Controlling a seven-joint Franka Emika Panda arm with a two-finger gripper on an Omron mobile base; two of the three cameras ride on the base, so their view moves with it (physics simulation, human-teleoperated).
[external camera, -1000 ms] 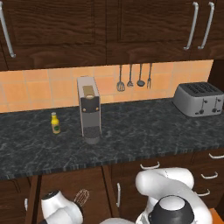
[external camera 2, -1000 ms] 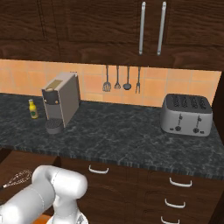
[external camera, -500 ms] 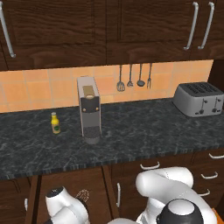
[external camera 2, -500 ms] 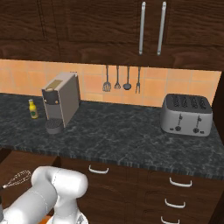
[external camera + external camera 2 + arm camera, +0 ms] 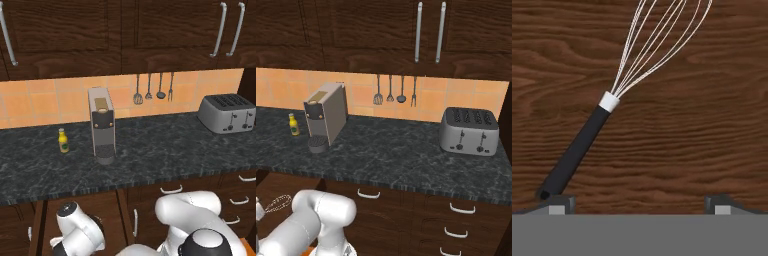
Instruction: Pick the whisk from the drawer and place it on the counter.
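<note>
Your jaws stand wide apart, holding nothing, just over the whisk (image 5: 607, 105), which lies flat on the drawer (image 5: 712, 125) floor, its black handle end near your left fingertip (image 5: 558, 202), below the worktop (image 5: 150, 150).

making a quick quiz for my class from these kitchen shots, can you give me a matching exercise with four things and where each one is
Things:
1. whisk
2. toaster
3. yellow bottle
4. hanging utensils

Places:
A. on the tiled wall above the counter
B. lying on the wooden drawer floor, below the open gripper
C. on the counter, left of the coffee machine
D. at the right end of the counter

Pairs: 1-B, 2-D, 3-C, 4-A
</note>
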